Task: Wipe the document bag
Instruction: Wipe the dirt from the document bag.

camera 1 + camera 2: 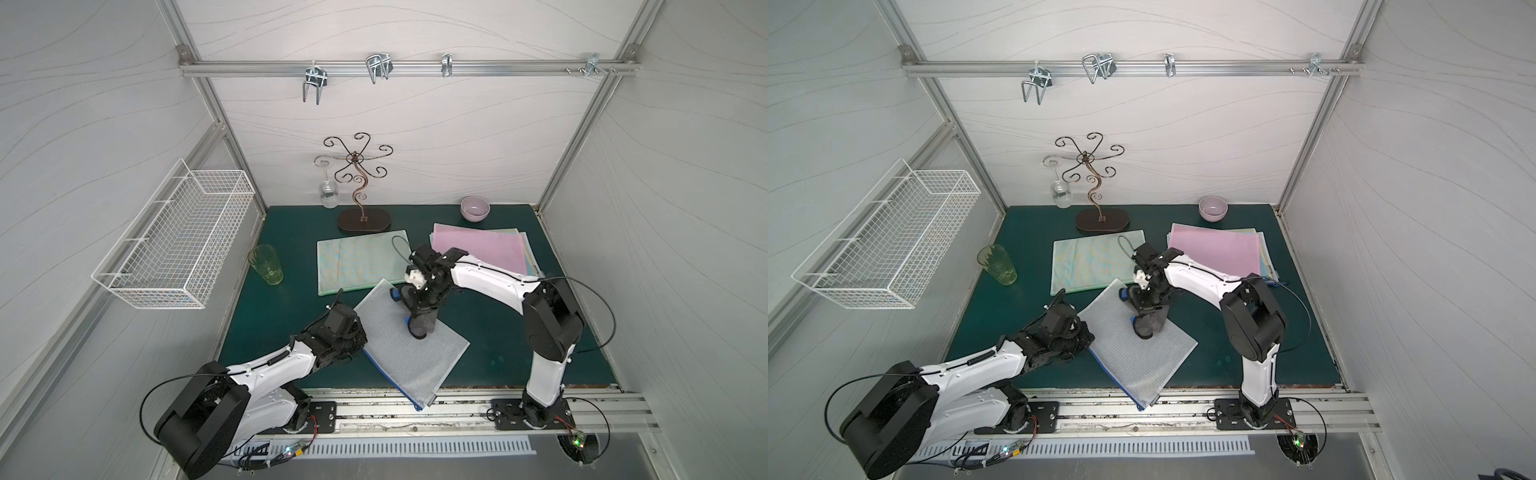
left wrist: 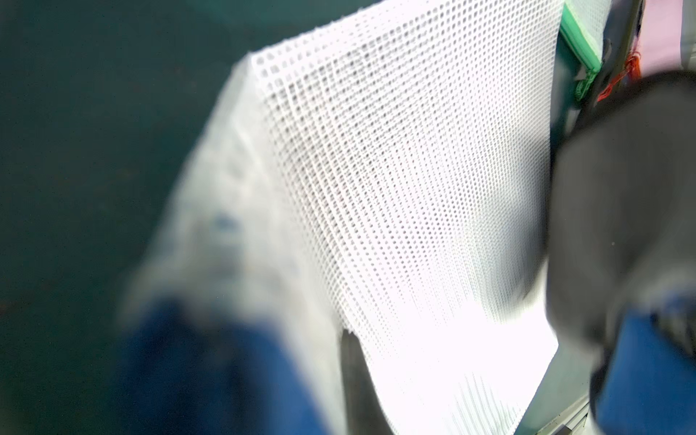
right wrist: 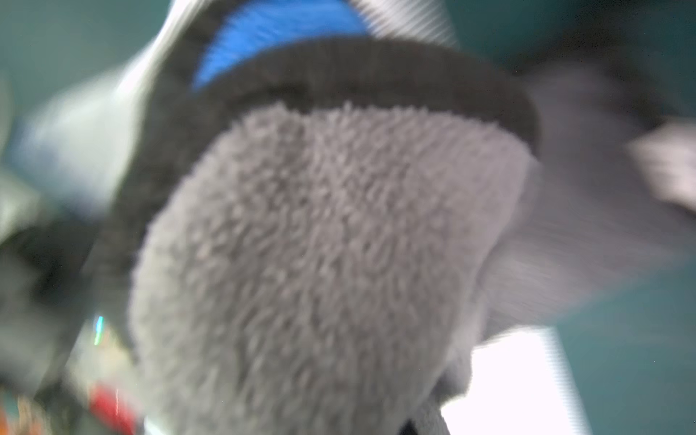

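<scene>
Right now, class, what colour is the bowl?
The bowl is pale lilac, best in a top view.

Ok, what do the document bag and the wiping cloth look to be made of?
The document bag looks like white plastic mesh, semi-sheer: a fine grid of holes shows up close. The cloth looks like grey microfibre or terry, matte: fuzzy pile with a darker hem.

No legible text, label, brand or number anywhere in view.
</scene>
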Controlling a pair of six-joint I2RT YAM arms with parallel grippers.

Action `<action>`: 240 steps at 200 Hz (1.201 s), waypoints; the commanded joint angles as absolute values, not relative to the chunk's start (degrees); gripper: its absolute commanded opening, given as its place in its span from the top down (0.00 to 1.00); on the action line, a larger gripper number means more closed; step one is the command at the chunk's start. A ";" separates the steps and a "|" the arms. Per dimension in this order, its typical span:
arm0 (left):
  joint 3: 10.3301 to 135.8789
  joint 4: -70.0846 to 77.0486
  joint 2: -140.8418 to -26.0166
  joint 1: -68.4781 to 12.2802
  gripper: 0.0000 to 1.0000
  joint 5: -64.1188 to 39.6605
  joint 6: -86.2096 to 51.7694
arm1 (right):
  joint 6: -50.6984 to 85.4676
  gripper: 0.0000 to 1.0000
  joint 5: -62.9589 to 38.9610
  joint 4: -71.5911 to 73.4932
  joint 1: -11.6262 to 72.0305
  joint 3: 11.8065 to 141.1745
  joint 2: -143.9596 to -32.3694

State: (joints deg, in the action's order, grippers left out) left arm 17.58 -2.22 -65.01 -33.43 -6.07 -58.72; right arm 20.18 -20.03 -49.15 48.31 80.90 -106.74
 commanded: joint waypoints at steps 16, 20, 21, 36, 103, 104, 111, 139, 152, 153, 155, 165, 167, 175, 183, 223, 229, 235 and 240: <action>18.92 -6.23 -67.58 -33.67 1.00 -3.83 -59.06 | 22.78 1.00 -37.22 -45.67 51.83 76.53 -114.61; 19.03 -6.40 -67.75 -33.70 1.00 -3.67 -59.06 | 23.20 1.00 -36.80 -45.37 51.52 75.94 -115.15; 19.09 -6.41 -67.76 -33.68 1.00 -3.64 -59.06 | 23.33 1.00 -36.64 -45.36 51.38 75.76 -115.28; 19.18 -6.42 -67.88 -33.66 1.00 -3.21 -59.15 | 25.08 1.00 -30.94 -45.96 48.20 71.14 -114.44; 18.25 -7.65 -64.84 -32.59 1.00 -2.77 -58.63 | 29.93 1.00 -2.37 -57.78 35.51 60.02 -86.27; 18.31 -7.65 -64.81 -32.60 1.00 -2.75 -58.58 | 29.64 1.00 -3.12 -57.81 35.91 60.38 -86.34; 18.36 -7.71 -64.67 -32.42 1.00 -2.81 -58.40 | 27.05 1.00 -7.98 -57.85 38.38 62.55 -87.66; 19.45 -7.91 -65.06 -31.67 1.00 -3.64 -57.32 | 20.00 1.00 -26.98 -59.14 49.66 70.27 -98.49; 20.01 -7.91 -65.33 -31.36 1.00 -3.74 -56.96 | 20.69 1.00 -35.33 -54.10 52.07 69.26 -101.35; 20.07 -7.91 -65.32 -31.37 1.00 -3.76 -56.96 | 20.89 1.00 -35.81 -53.64 52.18 69.13 -101.57; 20.16 -7.91 -65.31 -31.37 1.00 -3.77 -56.91 | 21.35 1.00 -36.64 -52.85 52.38 68.76 -101.94; 20.33 -7.88 -65.54 -30.92 1.00 -4.04 -56.70 | 23.73 1.00 -39.69 -48.32 52.89 66.67 -103.68; 20.42 -7.88 -65.56 -30.80 1.00 -4.11 -56.69 | 24.17 1.00 -40.22 -47.68 52.90 66.26 -104.01; 20.60 -7.88 -65.59 -30.38 1.00 -4.37 -56.47 | 25.77 1.00 -41.45 -45.03 52.82 64.41 -104.95; 20.65 -7.99 -65.55 -29.91 1.00 -4.60 -56.34 | 26.65 1.00 -41.57 -43.37 52.74 62.63 -105.12; 20.26 -9.00 -63.96 -27.52 1.00 -5.55 -55.24 | 29.82 1.00 -21.79 -49.60 42.69 52.41 -99.97; 20.23 -9.17 -63.62 -27.07 1.00 -5.87 -55.08 | 31.74 1.00 -18.66 -49.95 39.22 50.26 -97.49; 20.34 -9.45 -63.12 -26.59 1.00 -6.33 -54.87 | 33.14 1.00 -16.49 -49.96 35.51 48.48 -94.41; 20.42 -9.97 -62.61 -26.17 1.00 -6.58 -54.63 | 33.94 1.00 -15.41 -49.99 32.57 47.37 -92.00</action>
State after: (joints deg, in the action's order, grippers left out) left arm 19.07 -6.76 -64.42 -28.38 -7.57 -56.31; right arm 27.97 -31.66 -46.48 44.10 53.58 -100.95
